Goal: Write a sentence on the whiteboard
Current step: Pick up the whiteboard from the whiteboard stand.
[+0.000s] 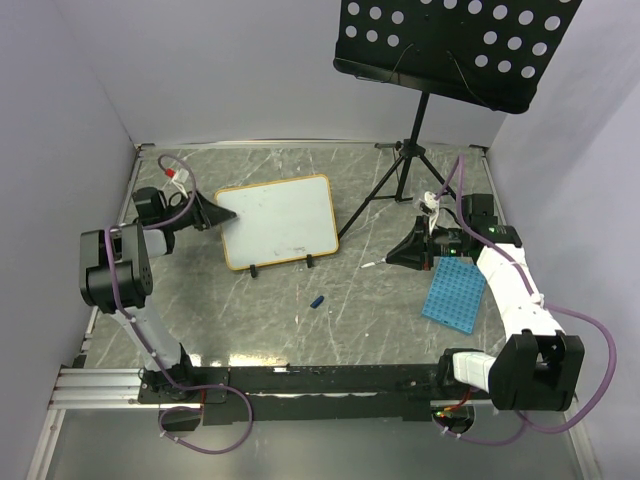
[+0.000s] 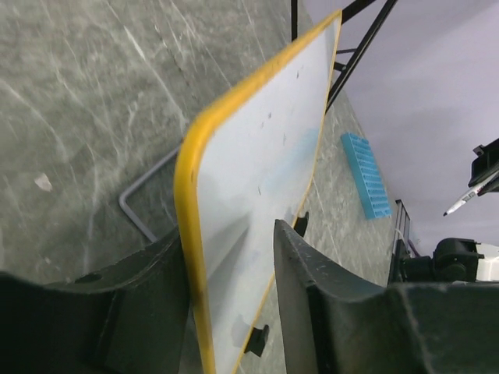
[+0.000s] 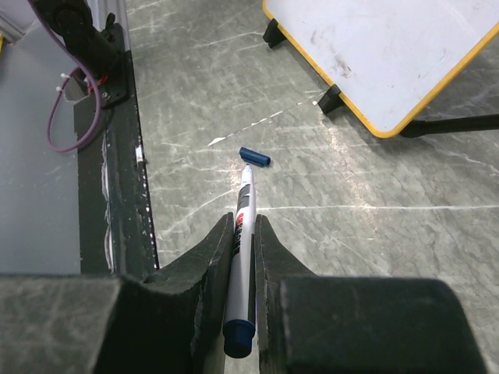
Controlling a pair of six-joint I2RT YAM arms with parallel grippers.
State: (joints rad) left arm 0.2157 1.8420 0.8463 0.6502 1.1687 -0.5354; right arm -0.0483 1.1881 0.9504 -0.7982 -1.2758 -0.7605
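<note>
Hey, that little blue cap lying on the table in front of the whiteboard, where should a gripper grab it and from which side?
Pinch the blue cap across its narrow width at mid-length, coming straight down from above. It lies on its side on the table, apart from the whiteboard, so both long sides look free for the fingers.

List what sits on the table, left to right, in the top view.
Left gripper → whiteboard → blue cap → right gripper holding a marker → blue tray. The stand spans several of these, so it is left out.
</note>
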